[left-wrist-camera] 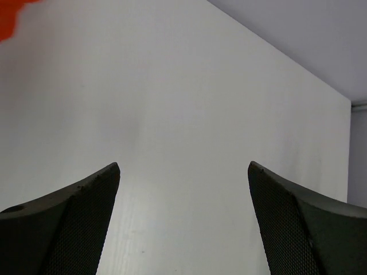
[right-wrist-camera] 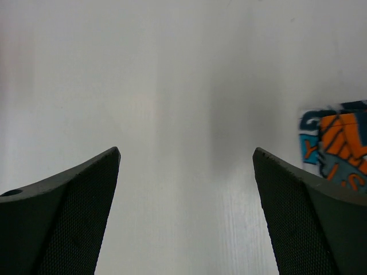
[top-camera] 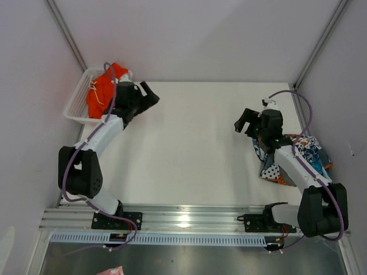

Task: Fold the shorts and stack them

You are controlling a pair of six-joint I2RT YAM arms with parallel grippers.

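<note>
The plain orange shorts [top-camera: 102,91] with a white drawstring lie bunched in the white mesh basket [top-camera: 75,106] at the far left; a sliver of the orange shorts shows in the left wrist view [left-wrist-camera: 12,14]. The printed blue, teal, orange and white shorts [top-camera: 307,154] lie crumpled at the right edge, partly under the right arm; a corner of the printed shorts shows in the right wrist view [right-wrist-camera: 338,146]. My left gripper [top-camera: 150,95] is open and empty just right of the basket. My right gripper [top-camera: 242,122] is open and empty left of the printed shorts.
The white table [top-camera: 189,143] lies between the two arms. Grey walls with metal posts close in the back and both sides. The arm bases sit on a metal rail [top-camera: 183,220] at the near edge.
</note>
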